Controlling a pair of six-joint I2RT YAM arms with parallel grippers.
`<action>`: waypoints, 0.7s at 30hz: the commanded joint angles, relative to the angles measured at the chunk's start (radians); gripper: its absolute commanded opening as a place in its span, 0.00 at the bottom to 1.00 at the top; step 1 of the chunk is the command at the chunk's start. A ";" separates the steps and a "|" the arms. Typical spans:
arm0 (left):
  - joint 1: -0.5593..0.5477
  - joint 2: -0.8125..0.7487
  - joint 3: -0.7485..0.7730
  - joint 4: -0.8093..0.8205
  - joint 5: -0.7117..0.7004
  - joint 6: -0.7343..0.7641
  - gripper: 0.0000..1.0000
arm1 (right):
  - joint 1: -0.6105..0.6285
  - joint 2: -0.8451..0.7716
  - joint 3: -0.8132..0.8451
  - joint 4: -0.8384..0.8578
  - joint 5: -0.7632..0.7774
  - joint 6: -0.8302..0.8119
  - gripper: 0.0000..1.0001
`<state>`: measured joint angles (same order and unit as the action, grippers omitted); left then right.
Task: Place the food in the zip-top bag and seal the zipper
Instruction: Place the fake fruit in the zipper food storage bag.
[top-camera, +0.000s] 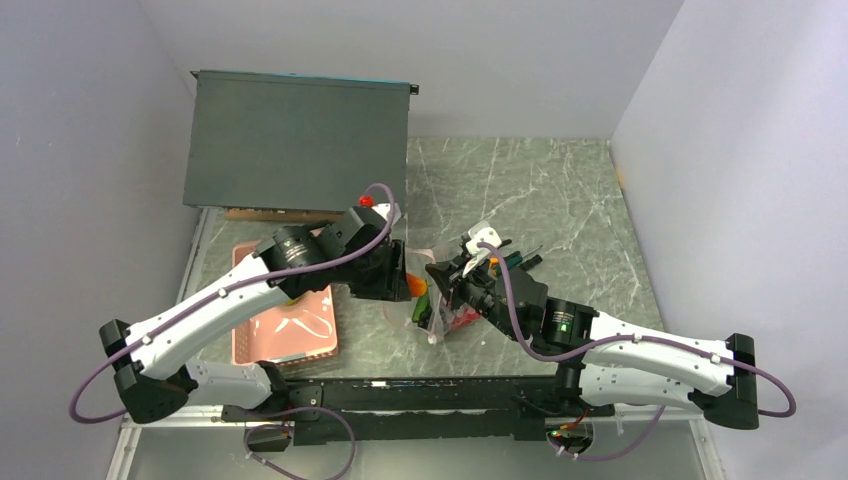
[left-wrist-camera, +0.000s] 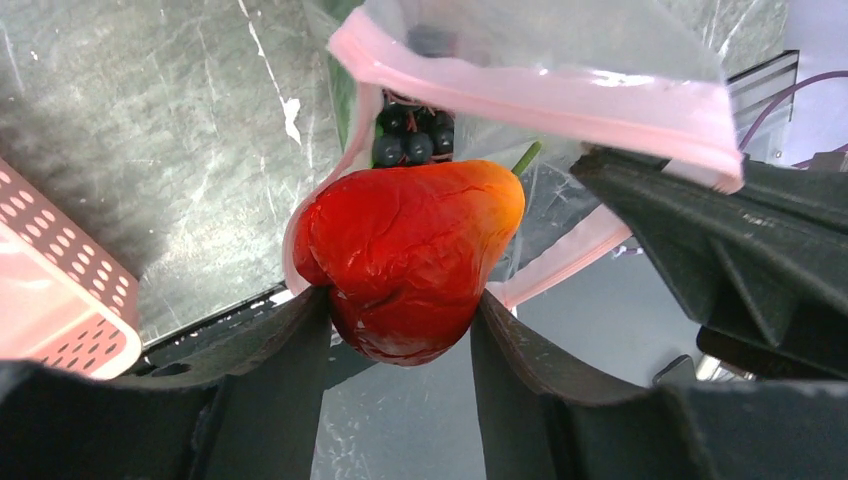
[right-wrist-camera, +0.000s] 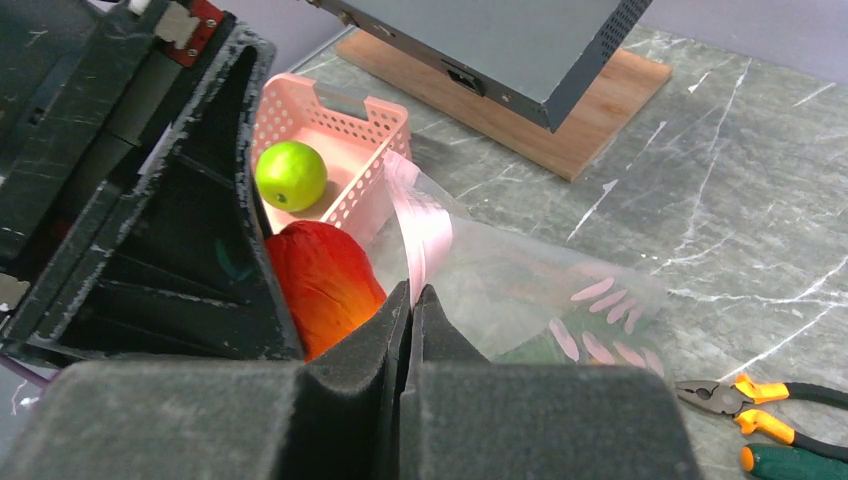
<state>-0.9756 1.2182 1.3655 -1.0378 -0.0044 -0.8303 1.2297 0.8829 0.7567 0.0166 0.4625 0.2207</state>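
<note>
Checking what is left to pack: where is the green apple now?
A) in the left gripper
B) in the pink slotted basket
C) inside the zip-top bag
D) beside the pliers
B: the right wrist view shows the green apple lying in the pink slotted basket, while the left gripper holds the red-orange fruit.

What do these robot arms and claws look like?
The left arm and right arm are white shells with black joints, each with a purple cable. The left claw and right claw are black, each two thick wedge-shaped fingers. A green light glows on the right arm.
</note>
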 joint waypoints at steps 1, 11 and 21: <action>-0.012 0.037 0.080 0.005 -0.019 0.001 0.57 | 0.004 -0.008 0.025 0.062 0.000 0.005 0.00; -0.015 0.046 0.097 0.005 -0.042 -0.006 0.79 | 0.005 -0.024 0.021 0.061 0.004 0.006 0.00; -0.015 -0.117 -0.019 0.041 -0.102 -0.039 0.76 | 0.004 -0.030 0.021 0.059 0.002 0.011 0.00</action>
<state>-0.9863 1.2098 1.3960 -1.0187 -0.0547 -0.8356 1.2297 0.8818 0.7567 0.0162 0.4625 0.2207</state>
